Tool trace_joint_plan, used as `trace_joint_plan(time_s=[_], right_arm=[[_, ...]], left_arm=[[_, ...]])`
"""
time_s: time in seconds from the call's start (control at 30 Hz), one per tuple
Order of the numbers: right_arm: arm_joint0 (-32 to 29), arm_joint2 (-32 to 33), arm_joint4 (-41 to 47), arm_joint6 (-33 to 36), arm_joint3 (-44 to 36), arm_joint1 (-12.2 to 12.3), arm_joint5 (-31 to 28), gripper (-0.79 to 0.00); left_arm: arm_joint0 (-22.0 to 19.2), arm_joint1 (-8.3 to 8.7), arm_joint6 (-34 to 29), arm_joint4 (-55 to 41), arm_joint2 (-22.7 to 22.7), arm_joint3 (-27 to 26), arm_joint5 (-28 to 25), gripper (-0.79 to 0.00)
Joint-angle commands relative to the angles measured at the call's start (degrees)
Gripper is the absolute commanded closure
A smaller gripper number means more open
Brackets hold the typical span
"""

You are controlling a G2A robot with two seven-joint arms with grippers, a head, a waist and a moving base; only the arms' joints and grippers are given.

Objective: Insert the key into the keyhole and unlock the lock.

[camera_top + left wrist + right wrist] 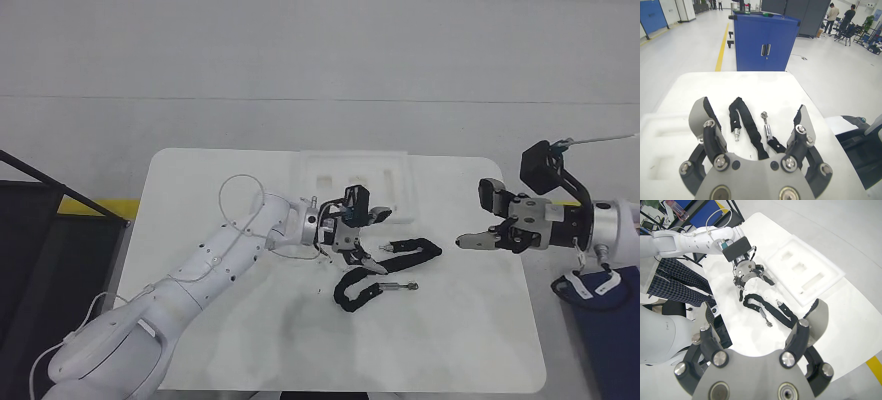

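Two grippers hung over the white table (470, 340). The left gripper (378, 240), spread wide and holding nothing, was high above the black chain lock (410, 250), its fingers (704, 113) clear of both chain ends. The key (405, 286) stuck out of the metal barrel on one end, lying on the table. Well apart to the right, the right gripper (480, 215) was likewise wide open and empty.

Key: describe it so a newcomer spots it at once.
On the white table, beside the white foam tray, lies a black fabric-sleeved chain lock. The small silver key sticks out of the silver cylinder at one end; the other end has only a bare pin.
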Motion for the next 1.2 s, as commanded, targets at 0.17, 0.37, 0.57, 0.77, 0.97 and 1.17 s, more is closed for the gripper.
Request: trace_joint_plan(time_s=[0.17,0.37,0.57,0.77,0.97,1.17], right_arm=[[1.0,-2.5,-5.2,-14.4,2.2,-1.8,-7.8,-0.785],[5.4,-8.7,-11.3,-24.9,6.8,-4.4,-14.1,-0.785],[12.4,-15.1,-16.7,-30.6,13.1,-7.3,-17.6,-0.785],[17.5,-18.7,-20.7,-34.3,18.3,-9.6,-20.6,-0.785],[20.5,-20.7,-23.2,-36.5,22.2,-11.3,-22.5,-0.785],[21.6,-21.2,-24.6,-37.7,24.1,-12.0,-22.8,-0.785]], left_arm=[[-3.5,4.29,3.3,1.8,-3.6,-3.0,0.0,-0.785],[-6.2,8.39,6.3,3.0,-4.9,-4.8,0.0,-0.785],[-8.4,13.14,7.6,3.2,-4.6,-8.3,0.0,-0.785],[-11.7,18.21,5.9,1.4,-2.6,-10.3,0.0,-0.785],[-13.9,21.71,4.2,-2.2,-0.3,-12.0,0.0,-0.785],[-14.6,23.02,4.3,-4.1,0.7,-12.6,0.0,-0.785]])
